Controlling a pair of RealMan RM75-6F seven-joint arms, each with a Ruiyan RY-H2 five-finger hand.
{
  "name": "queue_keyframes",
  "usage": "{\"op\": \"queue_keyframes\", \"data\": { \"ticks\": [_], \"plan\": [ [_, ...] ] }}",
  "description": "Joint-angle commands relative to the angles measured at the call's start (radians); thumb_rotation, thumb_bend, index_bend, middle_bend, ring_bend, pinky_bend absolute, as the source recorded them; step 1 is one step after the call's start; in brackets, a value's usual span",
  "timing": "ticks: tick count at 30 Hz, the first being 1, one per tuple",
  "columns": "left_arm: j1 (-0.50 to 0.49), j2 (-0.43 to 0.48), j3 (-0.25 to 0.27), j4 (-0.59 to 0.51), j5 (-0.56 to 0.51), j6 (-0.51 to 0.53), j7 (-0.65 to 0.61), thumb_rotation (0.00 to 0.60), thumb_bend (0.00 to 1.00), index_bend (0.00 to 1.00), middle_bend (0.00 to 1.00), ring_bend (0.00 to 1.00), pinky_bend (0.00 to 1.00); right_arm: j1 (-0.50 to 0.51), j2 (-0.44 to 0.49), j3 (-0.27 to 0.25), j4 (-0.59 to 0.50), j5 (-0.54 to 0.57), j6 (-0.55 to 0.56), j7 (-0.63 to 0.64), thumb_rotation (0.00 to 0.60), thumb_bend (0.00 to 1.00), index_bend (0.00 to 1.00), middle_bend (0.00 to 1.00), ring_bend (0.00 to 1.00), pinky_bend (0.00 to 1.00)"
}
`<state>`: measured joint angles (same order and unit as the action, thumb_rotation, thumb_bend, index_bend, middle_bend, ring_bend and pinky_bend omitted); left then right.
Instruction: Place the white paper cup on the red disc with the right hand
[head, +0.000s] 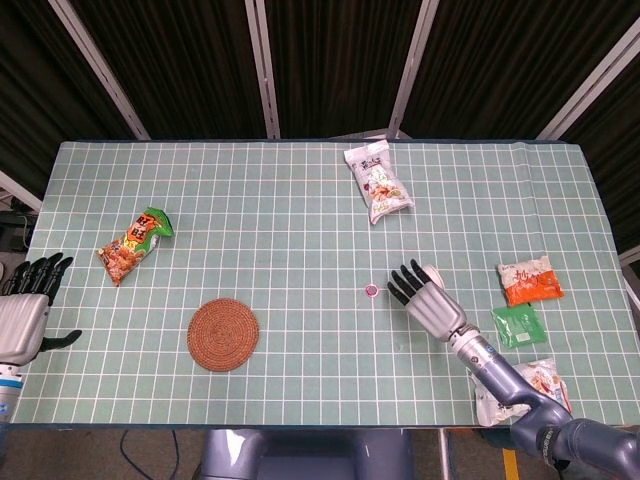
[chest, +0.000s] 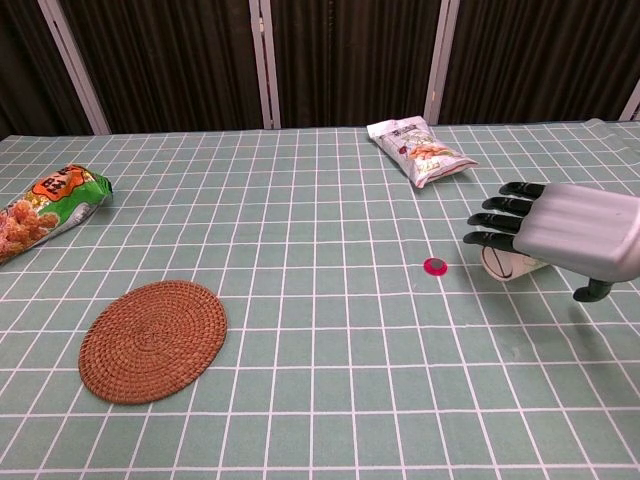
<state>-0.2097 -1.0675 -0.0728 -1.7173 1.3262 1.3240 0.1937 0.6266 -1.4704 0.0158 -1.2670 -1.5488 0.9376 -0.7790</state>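
So we're not there yet: the white paper cup (chest: 508, 264) is lying on its side on the green grid tablecloth (head: 300, 220), just to the right of the red disc (chest: 435, 266) and not touching it, so the actual placing is all left to do. The disc sits bare on the cloth in both views. Our right hand (chest: 560, 238) is flat, palm down, with its dark fingers (chest: 497, 222) stretched out straight toward the disc, hovering right over the cup and hiding most of it; only the rim end pokes out below the fingers in the chest view, and a sliver of white shows past the hand in the head view. Nothing is wrapped around the cup, so we'd call that hand released and empty, though whether the palm is touching the cup from above we can't tell. The way we see it, the cup needs to be gripped, stood upright and set down on the disc, which is much smaller than the cup, so centring may be fiddly. Our left hand (head: 25, 305) is parked off the table's near left corner, fingers apart, holding nothing. The woven coaster (head: 223, 334) and the snack bags are well away from all this.
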Motion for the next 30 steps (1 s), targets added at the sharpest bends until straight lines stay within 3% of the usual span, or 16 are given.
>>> {"op": "queue_keyframes", "data": {
  "ticks": [1, 13, 19, 23, 30],
  "plan": [
    [-0.001, 0.0, 0.001, 0.001, -0.001, -0.003, 0.001, 0.6, 0.0, 0.0, 0.0, 0.0, 0.0, 0.013, -0.024, -0.009, 0.049, -0.03, 0.009, -0.031, 0.6, 0.0, 0.0, 0.07, 0.0, 0.1],
    [-0.003, -0.004, 0.001, 0.002, -0.006, -0.007, 0.007, 0.6, 0.0, 0.0, 0.0, 0.0, 0.0, 0.043, -0.087, -0.061, 0.218, -0.16, 0.068, -0.061, 0.6, 0.0, 0.0, 0.1, 0.0, 0.13],
    [-0.004, -0.006, 0.001, 0.003, -0.006, -0.008, 0.007, 0.6, 0.0, 0.0, 0.0, 0.0, 0.0, 0.056, -0.119, -0.057, 0.278, -0.175, 0.083, -0.027, 0.6, 0.01, 0.07, 0.19, 0.01, 0.22],
    [-0.004, -0.005, 0.001, 0.003, -0.007, -0.009, 0.004, 0.6, 0.0, 0.0, 0.0, 0.0, 0.0, 0.063, -0.135, -0.063, 0.314, -0.191, 0.095, 0.006, 0.6, 0.08, 0.15, 0.29, 0.1, 0.3],
    [-0.006, -0.005, 0.002, 0.005, -0.007, -0.012, 0.003, 0.6, 0.0, 0.0, 0.0, 0.0, 0.0, 0.065, -0.15, -0.07, 0.351, -0.205, 0.119, 0.051, 0.6, 0.18, 0.21, 0.34, 0.15, 0.35]
  ]
}}
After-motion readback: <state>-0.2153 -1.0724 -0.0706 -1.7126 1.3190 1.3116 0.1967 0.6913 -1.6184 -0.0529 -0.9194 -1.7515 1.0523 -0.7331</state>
